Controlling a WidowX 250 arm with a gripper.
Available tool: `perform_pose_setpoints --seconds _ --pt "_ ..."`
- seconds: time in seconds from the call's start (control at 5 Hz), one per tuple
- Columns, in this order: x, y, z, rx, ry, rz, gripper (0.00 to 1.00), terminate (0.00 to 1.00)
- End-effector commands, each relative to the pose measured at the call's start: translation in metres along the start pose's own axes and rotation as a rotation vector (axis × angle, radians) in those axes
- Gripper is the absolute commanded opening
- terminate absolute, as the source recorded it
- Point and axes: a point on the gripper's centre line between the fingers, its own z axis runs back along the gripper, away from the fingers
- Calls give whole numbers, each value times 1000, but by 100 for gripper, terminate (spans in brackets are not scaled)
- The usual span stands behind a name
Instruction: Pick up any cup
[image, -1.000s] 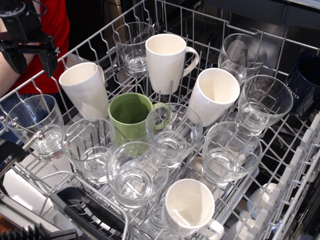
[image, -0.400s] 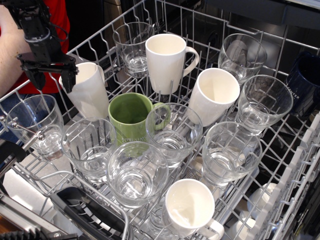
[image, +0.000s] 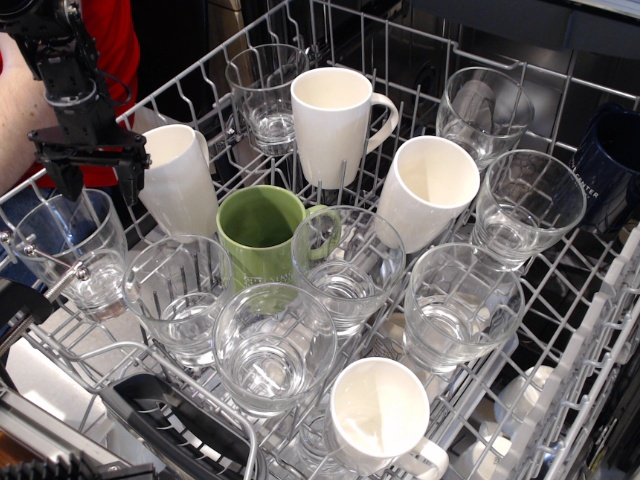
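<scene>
A wire dish rack (image: 590, 330) holds many cups. A tall white cup (image: 182, 180) leans at the left. A green mug (image: 262, 232) stands beside it, with a white mug (image: 333, 120) behind, another white cup (image: 428, 190) to the right and a white mug (image: 382, 415) at the front. Several clear glasses stand around them, one at the far left (image: 75, 250). My black gripper (image: 95, 182) is open, hanging above the far-left glass, its right finger just left of the tall white cup. It holds nothing.
A dark blue mug (image: 612, 165) sits at the rack's right edge. A person in a red shirt (image: 112, 60) stands behind the rack at the left. A black handle (image: 170, 425) lies at the front left.
My gripper has moved down and to the right, from above the rack's left edge to just beside the tall white cup, then slightly lower and left. The cups have not moved.
</scene>
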Motion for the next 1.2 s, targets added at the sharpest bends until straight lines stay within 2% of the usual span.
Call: perform_pose_setpoints --seconds 0.0,0.2,0.4,0.6,0.8,1.0 --pt "-6 12 2 50 -50 46 100 0" --pt "-13 10 -12 53 -51 81 100 0" --pt "-4 12 -15 45 -48 105 0 0" --pt "2 4 -12 46 -40 120 0 0" --pt "9 3 3 45 -39 119 0 0" --pt "11 4 25 53 -78 70 0 0"
